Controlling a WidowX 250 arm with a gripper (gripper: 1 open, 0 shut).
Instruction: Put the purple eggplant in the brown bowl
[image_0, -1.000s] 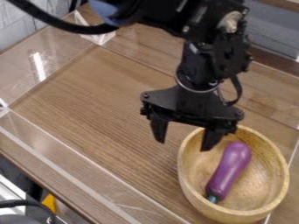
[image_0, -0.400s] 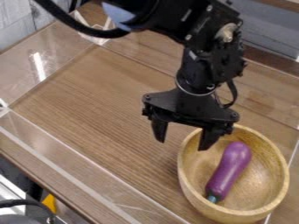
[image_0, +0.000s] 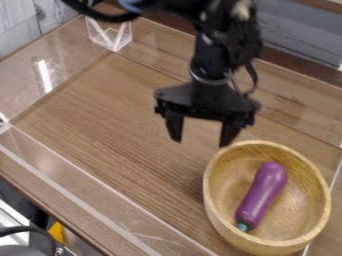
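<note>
The purple eggplant (image_0: 261, 195) lies inside the brown bowl (image_0: 221, 196) at the lower right, its green stem tip pointing toward the near rim. My gripper (image_0: 203, 131) hangs over the wooden table just up and left of the bowl, pointing down. Its two black fingers (image_0: 173, 127) stand wide apart with nothing between them, so it is open and apart from the eggplant.
A clear plastic wall (image_0: 80, 190) runs along the table's left and near sides. A small clear stand (image_0: 110, 34) sits at the back left. Bare wooden tabletop (image_0: 107, 110) stretches left of the gripper.
The gripper has moved up and left in the picture, from over the bowl's rim to the table beside it. It stays open, and the eggplant lies still in the bowl.
</note>
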